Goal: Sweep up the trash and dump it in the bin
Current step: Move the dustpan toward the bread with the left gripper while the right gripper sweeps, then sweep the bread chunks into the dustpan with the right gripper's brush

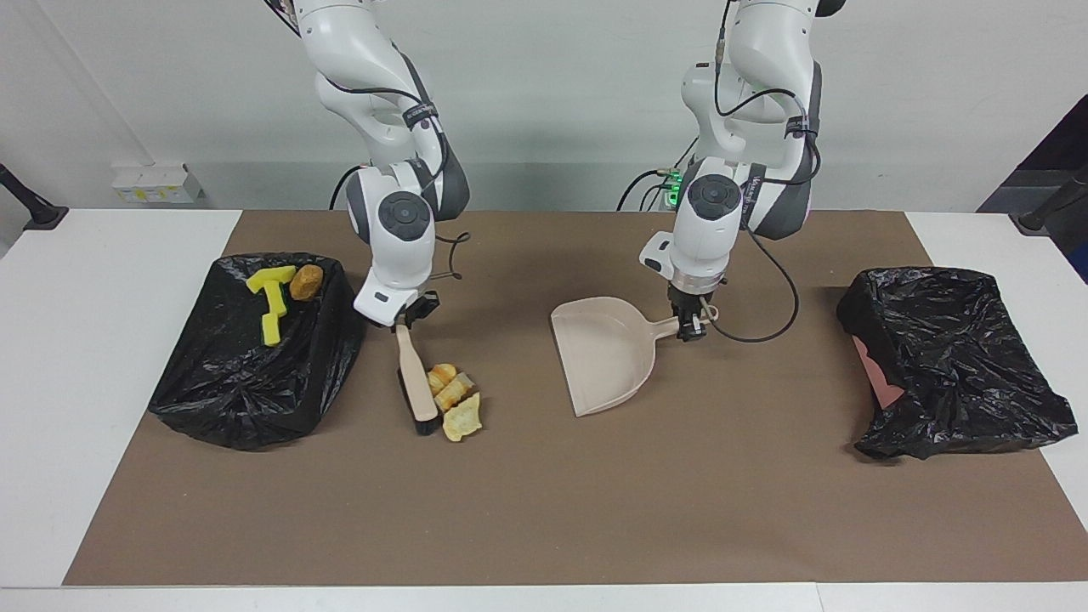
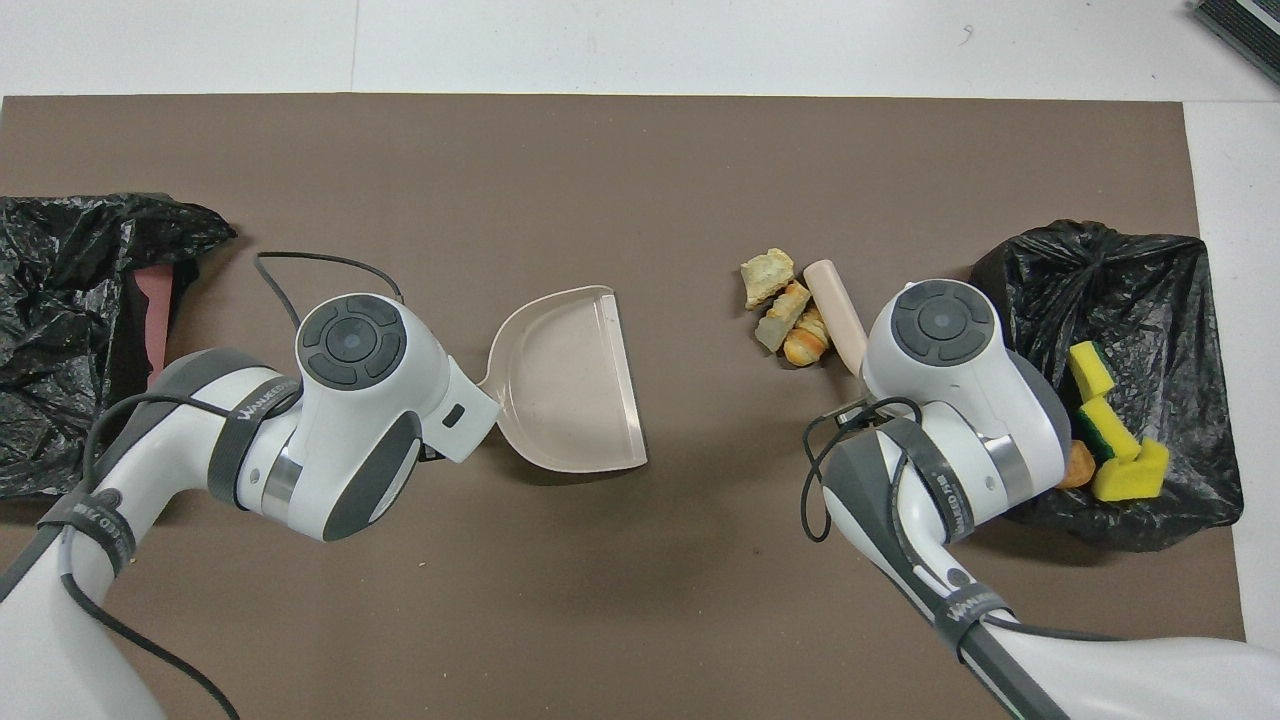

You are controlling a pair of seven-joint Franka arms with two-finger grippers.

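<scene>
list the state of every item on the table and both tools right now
brush: held by right tool, bristles on the mat beside the chunks
three chunks: loose on the mat, not in the dustpan
dustpan: empty, handle held by left tool
sponge pieces: on the black bag
orange-brown lump: on the same bag
second black bag: nothing on it

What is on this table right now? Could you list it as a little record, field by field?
right gripper: holds the brush by its handle, bristles down on the mat
left gripper: holds the dustpan by its handle, mouth open toward the chunks
loose trash: three pale chunks on the brown mat, right beside the brush
gap: bare mat between chunks and dustpan
bag at the right arm's end: yellow-green sponge pieces and an orange-brown lump lie on it
bag at the left arm's end: nothing seen on top
</scene>
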